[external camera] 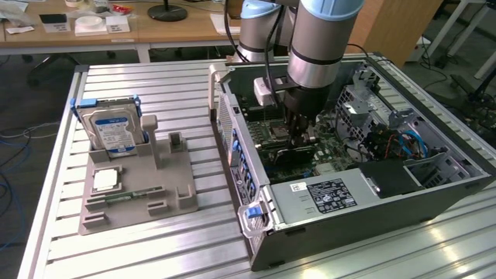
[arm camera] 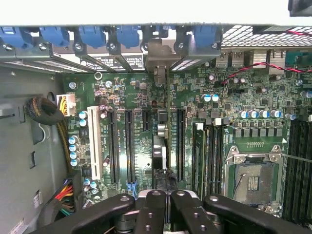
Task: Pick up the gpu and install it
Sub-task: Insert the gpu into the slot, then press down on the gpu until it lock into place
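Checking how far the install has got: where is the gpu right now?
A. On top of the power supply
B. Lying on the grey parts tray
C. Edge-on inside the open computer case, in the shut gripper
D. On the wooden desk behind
C: the gripper is shut on the gpu, which stands edge-on over the motherboard slots inside the computer case.

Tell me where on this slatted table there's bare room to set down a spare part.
The slatted table is bare between the hard drive and the computer case, and along its near edge in front of the grey holder tray. It is crowded inside the case, where the gripper holds the gpu over the motherboard.
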Available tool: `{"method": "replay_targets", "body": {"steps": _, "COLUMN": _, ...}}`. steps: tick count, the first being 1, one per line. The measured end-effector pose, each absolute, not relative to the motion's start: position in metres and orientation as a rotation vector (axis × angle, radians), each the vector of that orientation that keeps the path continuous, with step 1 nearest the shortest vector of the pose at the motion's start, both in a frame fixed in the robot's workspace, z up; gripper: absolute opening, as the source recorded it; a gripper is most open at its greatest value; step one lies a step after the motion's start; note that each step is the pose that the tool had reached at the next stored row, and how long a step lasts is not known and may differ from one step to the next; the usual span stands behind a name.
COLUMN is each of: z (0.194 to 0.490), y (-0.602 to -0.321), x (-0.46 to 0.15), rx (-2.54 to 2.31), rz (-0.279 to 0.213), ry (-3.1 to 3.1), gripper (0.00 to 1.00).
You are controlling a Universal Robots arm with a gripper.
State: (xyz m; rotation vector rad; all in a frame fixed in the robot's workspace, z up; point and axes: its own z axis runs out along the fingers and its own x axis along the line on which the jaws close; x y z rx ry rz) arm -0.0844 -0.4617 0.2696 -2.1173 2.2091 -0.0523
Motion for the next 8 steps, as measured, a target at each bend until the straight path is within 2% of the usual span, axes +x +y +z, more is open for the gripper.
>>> {"method": "replay_targets", "body": {"steps": 8, "z": 0.2696, "y": -0.4617, "x": -0.0844, "rx": -2.117, "rz": -0.052, "ry": 2.209, "gripper": 0.11}}
